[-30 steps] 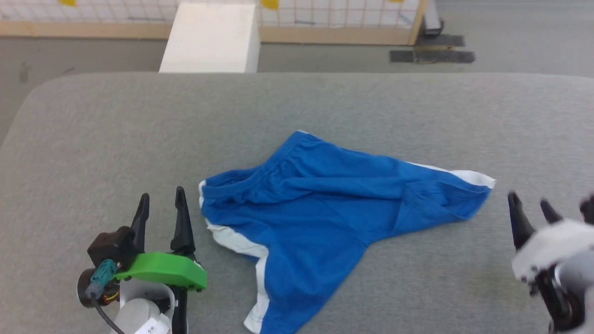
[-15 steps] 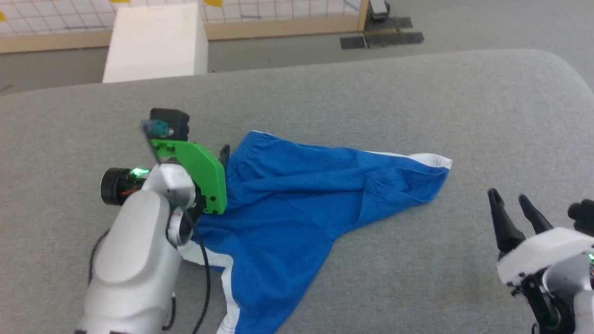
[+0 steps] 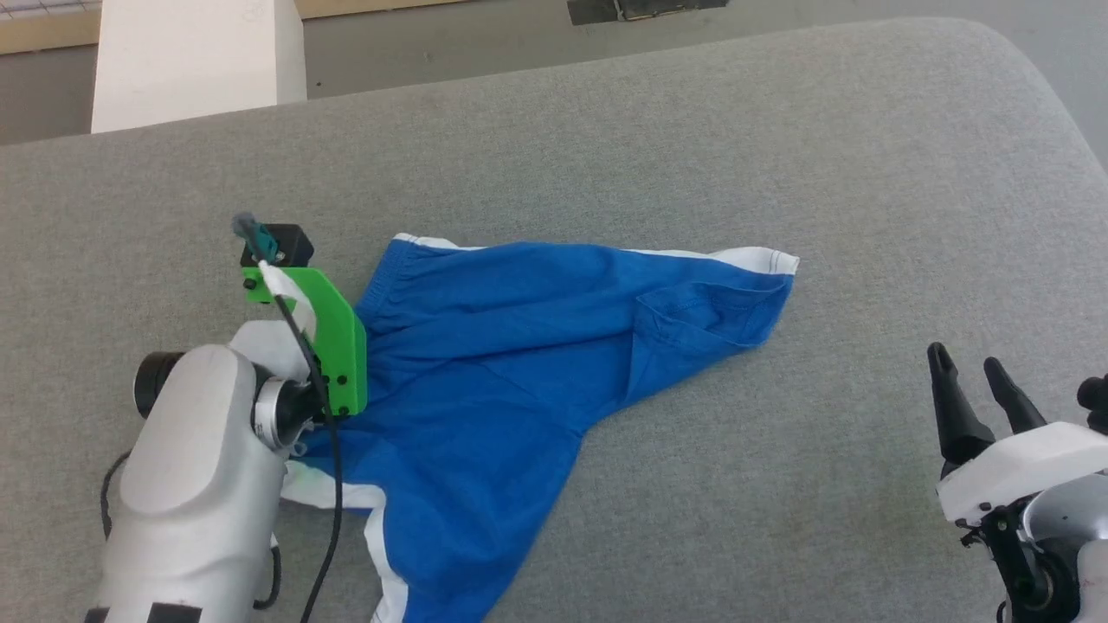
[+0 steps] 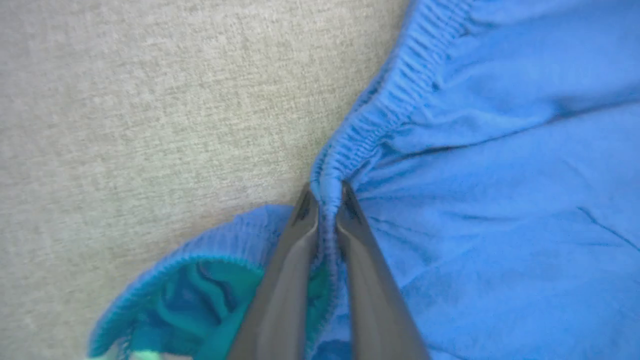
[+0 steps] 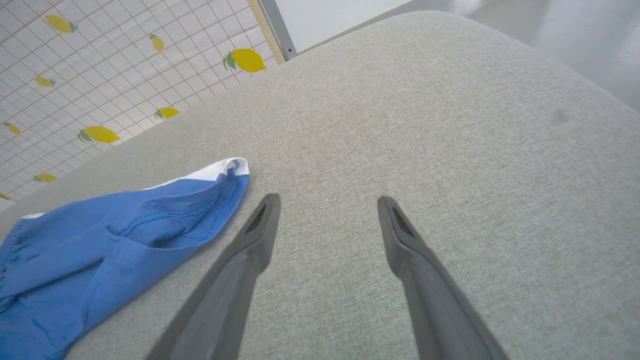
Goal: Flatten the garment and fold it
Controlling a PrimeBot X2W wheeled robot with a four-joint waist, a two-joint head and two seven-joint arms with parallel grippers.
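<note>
Flattening in hand, folding not yet begun. Spread loosely over the middle of the grey fabric-covered tabletop (image 3: 692, 130): bright blue soft shorts with white side stripes (image 3: 519, 346), rumpled, one leg reaching toward the robot, the other off to the right with its white-edged hem flat on the surface.

Pinched at the gathered elastic waistband (image 4: 400, 95) by the left gripper (image 4: 325, 192), dark fingers nearly pressed together, a ridge of blue cloth bunched between the tips (a thin bite, by the look of it, so liable to slip under a hard pull).

Well apart from the cloth, at the near right: right gripper (image 3: 963, 359), fingers spread wide, nothing between them, hovering over bare grey.

Next, most likely: leave that free gripper off at the near right and draw the waistband toward the robot with the left one alone to pull out the creases before any fold.
</note>
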